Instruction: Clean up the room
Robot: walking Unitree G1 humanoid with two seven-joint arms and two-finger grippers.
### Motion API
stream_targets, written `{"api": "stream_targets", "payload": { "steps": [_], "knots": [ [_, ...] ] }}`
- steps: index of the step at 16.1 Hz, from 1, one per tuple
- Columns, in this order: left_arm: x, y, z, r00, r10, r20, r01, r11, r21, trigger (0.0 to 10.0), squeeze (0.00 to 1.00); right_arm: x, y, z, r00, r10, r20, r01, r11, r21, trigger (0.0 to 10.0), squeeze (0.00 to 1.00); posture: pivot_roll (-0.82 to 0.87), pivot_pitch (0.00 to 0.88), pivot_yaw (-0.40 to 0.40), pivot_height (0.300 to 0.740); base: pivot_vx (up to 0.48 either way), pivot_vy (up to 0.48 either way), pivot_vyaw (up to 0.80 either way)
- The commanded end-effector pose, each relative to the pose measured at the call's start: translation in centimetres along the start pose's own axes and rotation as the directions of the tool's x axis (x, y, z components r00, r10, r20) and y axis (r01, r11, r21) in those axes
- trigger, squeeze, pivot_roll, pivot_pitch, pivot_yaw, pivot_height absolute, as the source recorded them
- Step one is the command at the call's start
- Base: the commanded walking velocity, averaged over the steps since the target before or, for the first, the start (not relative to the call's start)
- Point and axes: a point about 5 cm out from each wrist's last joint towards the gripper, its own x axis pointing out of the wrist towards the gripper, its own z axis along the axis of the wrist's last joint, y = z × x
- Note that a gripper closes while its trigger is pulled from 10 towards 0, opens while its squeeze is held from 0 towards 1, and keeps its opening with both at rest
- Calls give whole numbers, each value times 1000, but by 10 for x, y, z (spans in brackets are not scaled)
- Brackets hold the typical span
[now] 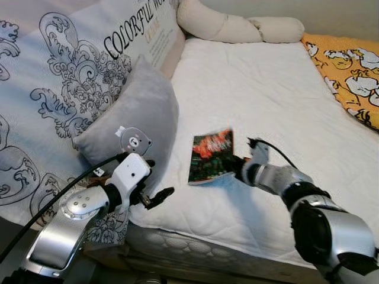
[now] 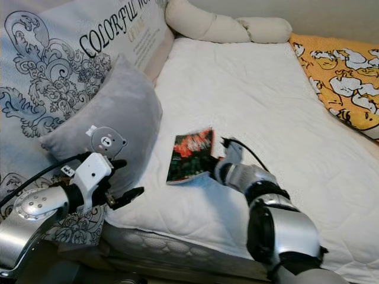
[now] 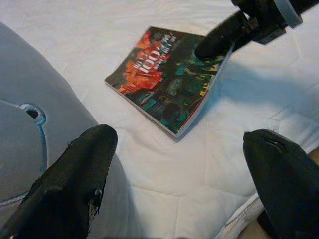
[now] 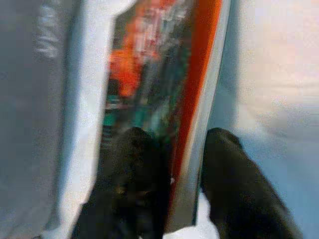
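A book (image 1: 210,155) with a dark red and green cover lies on the white bed (image 1: 260,94), its right edge lifted off the sheet. My right gripper (image 1: 238,167) is shut on that edge; in the right wrist view one finger (image 4: 134,174) presses the cover and the other sits under the book (image 4: 194,99). My left gripper (image 1: 155,186) hangs open at the bed's near left corner, beside a grey bear pillow (image 1: 139,115). From the left wrist, its fingers (image 3: 75,184) stand wide apart, with the book (image 3: 167,79) beyond them.
A large printed cushion (image 1: 65,65) leans at the left behind the grey pillow. A long cream bolster (image 1: 237,26) lies across the head of the bed. An orange patterned blanket (image 1: 349,65) covers the far right side. The mattress edge (image 1: 195,245) runs along the front.
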Motion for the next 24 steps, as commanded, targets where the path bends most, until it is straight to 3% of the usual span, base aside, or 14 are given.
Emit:
{"api": "stream_targets", "payload": {
  "steps": [1, 3, 6, 7, 8, 9, 10, 11, 12, 13, 15, 18, 20, 24],
  "knots": [
    [2, -2, 5, 1000, -8, 16, 8, 1000, 5, 10000, 0, -3, -14, -6, 999, -33, -8, 33, 999, 6, 10000, 1000, 129, 0, 31, 740, 0, 0, 0],
    [6, -9, 4, 999, -9, 38, 11, 999, -43, 10000, 0, -7, -38, -22, 995, -90, -35, 90, 996, 2, 10000, 1000, 120, 0, 38, 740, 0, 0, 0],
    [9, -11, 2, 995, 61, 78, -51, 992, -117, 10000, 0, -11, -50, -26, 994, -103, -21, 103, 995, -11, 10000, 1000, 112, 0, 39, 740, 0, 0, 0],
    [12, -8, -3, 967, 229, 111, -202, 956, -214, 10000, 0, -18, -60, -19, 995, -95, 25, 97, 993, -64, 10000, 1000, 102, 0, 38, 740, 0, 0, 0],
    [12, -7, -4, 958, 262, 112, -232, 945, -229, 10000, 0, -19, -62, -18, 995, -95, 33, 98, 992, -82, 10000, 1000, 94, 0, 39, 740, 0, 0, 0],
    [11, -4, -7, 929, 352, 115, -316, 915, -251, 10000, 0, -23, -68, -16, 990, -130, 48, 136, 975, -174, 10000, 1000, 84, 0, 42, 740, 0, 0, 0],
    [8, -4, -12, 895, 436, 100, -397, 878, -268, 10000, 0, -28, -68, -14, 979, -153, 137, 188, 935, -302, 10000, 1000, 69, 0, 44, 740, 0, 0, 0],
    [5, -5, -15, 874, 479, 84, -441, 853, -278, 10000, 0, -37, -62, -11, 957, -147, 250, 239, 888, -393, 10000, 1000, 53, 0, 44, 740, 0, -277, 0],
    [3, -6, -17, 864, 497, 80, -459, 843, -280, 10000, 0, -43, -57, -12, 940, -139, 311, 267, 867, -421, 10000, 1000, 38, 0, 43, 740, 0, -319, 0],
    [3, -7, -18, 857, 510, 79, -471, 835, -286, 10000, 0, -46, -55, -12, 931, -137, 339, 283, 857, -430, 10000, 1000, 34, 0, 41, 740, 0, -334, 0],
    [1, -11, -22, 816, 575, 65, -527, 785, -325, 10000, 0, -68, -40, -14, 839, -128, 529, 385, 825, -412, 10000, 1000, 29, 0, 20, 740, 0, -334, 0],
    [1, -14, -24, 793, 607, 57, -557, 759, -336, 10000, 0, -83, -21, -31, 793, -73, 605, 403, 807, -432, 10000, 1000, 19, 0, 16, 740, 0, -334, 0],
    [-1, -13, -24, 783, 619, 57, -569, 751, -335, 10000, 0, -86, -22, -24, 777, -105, 620, 438, 798, -414, 10000, 1000, 23, 0, 12, 740, 0, -334, 0],
    [-4, -11, -24, 762, 644, 61, -592, 733, -335, 10000, 0, -81, -10, -25, 805, -52, 591, 384, 804, -453, 10000, 1000, 45, 0, -13, 740, 0, -336, 0]
  ]
}}
